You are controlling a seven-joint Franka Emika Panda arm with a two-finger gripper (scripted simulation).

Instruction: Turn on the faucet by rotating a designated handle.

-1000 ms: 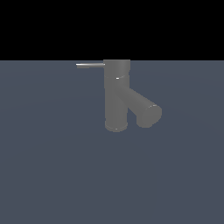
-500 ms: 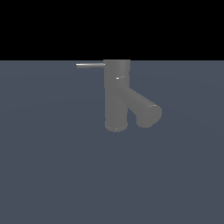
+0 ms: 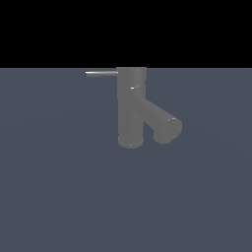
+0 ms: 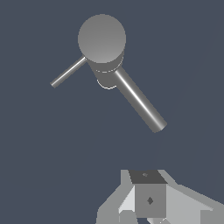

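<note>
— What's the biggest thing you can see?

— The dark grey worktop (image 3: 59, 197). It goes all the way across. The faucet (image 3: 131, 106) stands on it, a bit toward the exterior view's right of the middle.

— What does the faucet look like?

— A fat grey post standing straight up. A thick spout (image 3: 162, 122) sticks out low and slanted, toward the exterior view's right.

— And the part to turn?

— That's the handle (image 3: 101, 73). It is a thin shiny rod at the very top, lying flat and pointing to the exterior view's left. The wrist view looks down on it (image 4: 68, 72) too, with the round top of the faucet (image 4: 102, 38) next to it.

— Where is the hand?

— Only a bit of the hand (image 4: 148, 205) shows at the edge of the wrist view. It is well apart from the faucet and touches nothing. I cannot tell if it is spread or squeezed together.

— So how should it do the job well?

— I think it should go to the thin rod, not the fat spout. Push near the far tip, where turning is easiest. Push sideways and gently, so the rod swings around the post and the hand doesn't slip off.
</note>
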